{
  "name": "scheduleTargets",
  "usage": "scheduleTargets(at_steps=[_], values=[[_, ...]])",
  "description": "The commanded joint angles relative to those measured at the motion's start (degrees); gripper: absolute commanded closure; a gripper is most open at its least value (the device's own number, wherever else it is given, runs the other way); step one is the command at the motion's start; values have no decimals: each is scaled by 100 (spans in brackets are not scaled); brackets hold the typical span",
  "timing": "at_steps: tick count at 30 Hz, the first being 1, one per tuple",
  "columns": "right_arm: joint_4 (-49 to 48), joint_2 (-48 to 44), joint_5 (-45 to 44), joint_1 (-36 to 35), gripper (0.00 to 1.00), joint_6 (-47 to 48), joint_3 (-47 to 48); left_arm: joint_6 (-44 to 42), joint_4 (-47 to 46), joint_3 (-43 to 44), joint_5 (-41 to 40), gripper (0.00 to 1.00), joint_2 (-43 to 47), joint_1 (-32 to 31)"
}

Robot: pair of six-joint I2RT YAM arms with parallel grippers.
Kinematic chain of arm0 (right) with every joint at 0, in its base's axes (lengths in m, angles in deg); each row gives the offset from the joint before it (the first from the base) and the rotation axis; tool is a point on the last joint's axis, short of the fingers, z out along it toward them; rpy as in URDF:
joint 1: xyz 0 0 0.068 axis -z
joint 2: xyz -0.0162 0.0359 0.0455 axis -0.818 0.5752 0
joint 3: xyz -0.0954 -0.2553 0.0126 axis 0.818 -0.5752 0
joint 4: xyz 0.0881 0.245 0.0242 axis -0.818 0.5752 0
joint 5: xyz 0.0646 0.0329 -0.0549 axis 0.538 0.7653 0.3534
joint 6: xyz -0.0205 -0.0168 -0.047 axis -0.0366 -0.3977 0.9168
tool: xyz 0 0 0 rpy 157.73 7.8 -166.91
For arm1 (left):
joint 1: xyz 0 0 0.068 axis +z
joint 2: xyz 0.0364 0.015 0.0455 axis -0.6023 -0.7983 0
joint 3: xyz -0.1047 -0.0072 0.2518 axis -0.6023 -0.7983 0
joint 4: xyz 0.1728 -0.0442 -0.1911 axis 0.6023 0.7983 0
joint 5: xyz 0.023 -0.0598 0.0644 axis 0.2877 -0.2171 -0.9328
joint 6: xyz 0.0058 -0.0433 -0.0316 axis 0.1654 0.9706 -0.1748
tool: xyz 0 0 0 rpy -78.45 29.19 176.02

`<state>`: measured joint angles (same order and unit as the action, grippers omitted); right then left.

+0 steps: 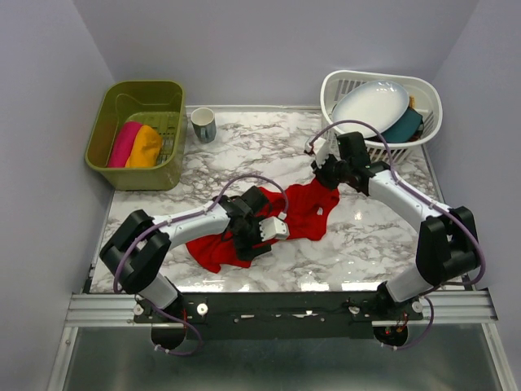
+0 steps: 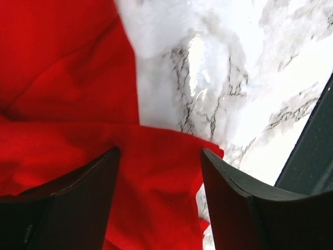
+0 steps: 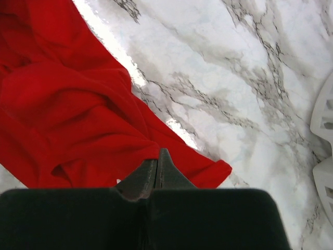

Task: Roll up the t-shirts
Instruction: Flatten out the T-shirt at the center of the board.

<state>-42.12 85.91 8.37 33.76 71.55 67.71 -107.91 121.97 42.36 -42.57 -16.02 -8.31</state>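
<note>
Two tools work one red t-shirt (image 1: 297, 213), which lies crumpled and spread flat-ish on the marble bench (image 1: 244, 155), under and between both tools. The left tool (image 2: 160, 153) is spread wide, its dark fingers (image 2: 78, 187) standing apart right above a folded edge of the shirt; red cloth fills the gap between them and runs off to the tool's left, with bare marble ahead of it and to its right. I cannot tell whether the fingers touch the cloth. The right tool (image 3: 158, 156) is pressed together, pinching a raised fold at the shirt's far corner; cloth bunches up to its tips and spreads to its left, bare bench ahead and to its right. Well away from the left tool, off its far-left side, a green basket (image 1: 114, 114) holds a rolled pink t-shirt (image 1: 124, 142) and an orange t-shirt (image 1: 145, 147) side by side, touching. A mug (image 1: 203, 125) stands just beside the basket. Just beyond the right tool a white rack (image 1: 427, 98) holds a white plate (image 1: 370, 106) and a teal dish (image 1: 407, 126).
</note>
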Motion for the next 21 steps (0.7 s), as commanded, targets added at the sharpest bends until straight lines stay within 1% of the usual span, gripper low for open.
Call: scheduleTargets(at_steps=[1,4,6,7,8,10,11,13,14,16,17,18,20,21], values=[[-125,-216,-6,275,99,-186,-214,10,-354,-292,-286,28,-153,-291],[-169,-233,3,354,99,-194,-302,36,-469,-363,-277,32,-232,-414],[-178,-233,3,381,99,-177,-337,45,-469,-328,-233,44,-311,-449],[-187,-242,3,381,99,-159,-355,28,-460,-301,-224,52,-329,-458],[-169,-251,3,381,99,-151,-364,1,-382,-275,-216,71,-355,-467],[-143,-277,3,381,99,-150,-355,-69,-206,-117,-180,90,-373,-467],[-64,-303,3,381,99,-150,-346,-113,56,-47,-189,100,-356,-467],[94,-435,-32,399,99,-150,-215,-183,364,182,-250,100,-120,-458],[338,-496,-32,416,99,-159,-145,-227,679,252,-277,100,30,-441],[725,-663,-32,495,99,-203,198,-350,1032,507,-216,100,574,-318],[1145,-733,-24,530,99,-229,329,-394,1417,621,-94,100,750,-30],[1349,-795,-15,609,99,-273,435,-516,1612,848,47,100,1126,164],[1849,-1137,38,680,99,-344,629,-753,2068,1034,529,100,1576,568],[2000,-1269,47,697,99,-335,638,-903,2167,1183,584,100,2091,805]])
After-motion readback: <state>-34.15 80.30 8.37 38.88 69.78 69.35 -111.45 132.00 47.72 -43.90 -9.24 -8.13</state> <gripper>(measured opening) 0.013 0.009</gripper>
